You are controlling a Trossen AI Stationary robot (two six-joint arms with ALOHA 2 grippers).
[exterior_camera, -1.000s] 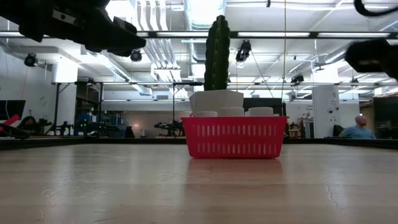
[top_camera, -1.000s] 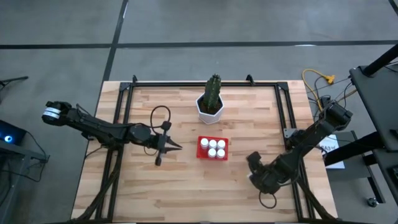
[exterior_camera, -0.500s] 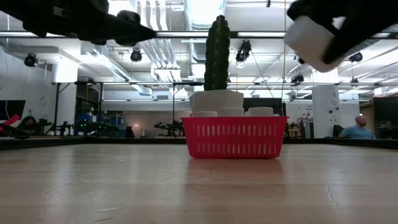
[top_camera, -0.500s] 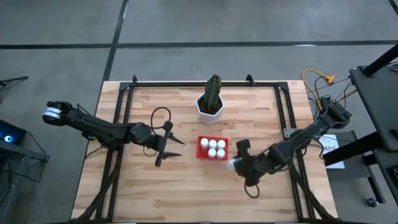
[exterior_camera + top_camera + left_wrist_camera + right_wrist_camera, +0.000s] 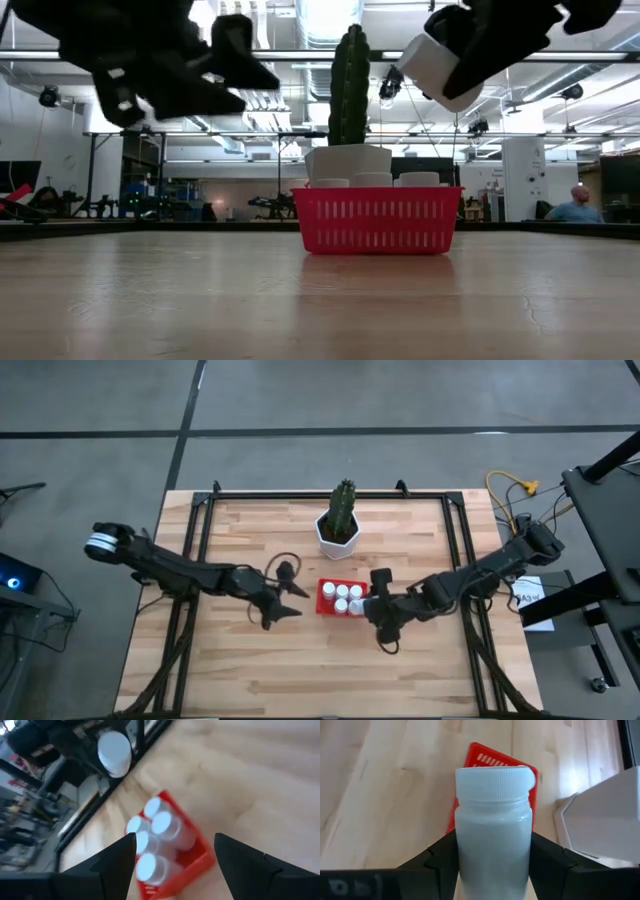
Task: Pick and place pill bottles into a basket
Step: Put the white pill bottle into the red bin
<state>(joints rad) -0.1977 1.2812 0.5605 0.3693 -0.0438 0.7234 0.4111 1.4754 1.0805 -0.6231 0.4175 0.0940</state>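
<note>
Right wrist view: right gripper [image 5: 492, 870] fingers pinch a pill bottle [image 5: 493, 827] above the basket [image 5: 492, 755]; left gripper [image 5: 284, 600] fingers spread.

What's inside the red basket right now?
The basket holds five white pill bottles, caps up, seen from above and in the left wrist view. A sixth bottle is clamped in the right gripper, not yet inside. The basket floor under the bottles is hidden.
</note>
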